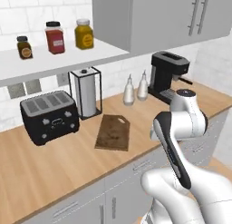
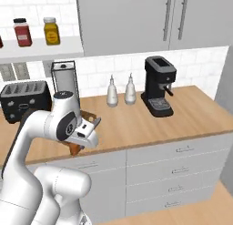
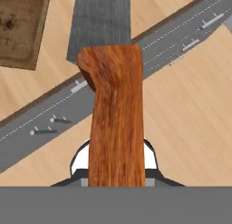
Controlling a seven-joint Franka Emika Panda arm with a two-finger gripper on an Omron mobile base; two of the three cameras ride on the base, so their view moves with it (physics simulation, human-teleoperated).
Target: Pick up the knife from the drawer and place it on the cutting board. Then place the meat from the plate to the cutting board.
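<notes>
I am looking across the counter from its left end. The black toaster (image 1: 49,115) is sitting at the far left, the paper-towel holder (image 1: 86,92) is standing just beside it, and the cutting board (image 1: 113,132) is lying flat in front of the holder, bare, with nothing on it yet. To its right two pale bottles (image 1: 135,88) are standing near the coffee machine (image 1: 166,76).

My gripper (image 2: 78,148) is hanging past the counter's front edge, below my wrist in the right base view, and I am gripping the knife (image 3: 117,112) by its orange-brown handle, my fingers pinched narrow on it. In the hand view the handle is running straight up from between my tips and the grey blade (image 3: 100,20) is carrying on along the same line, pointing away from me.

What I am judging the coming move by: the board's corner (image 3: 20,28) is lying up and to the left of the blade in that view, past the counter edge and the drawer fronts (image 3: 54,114), so the knife has to travel that way, over the wood, before I let go. I cannot see the plate or the meat from here.
</notes>
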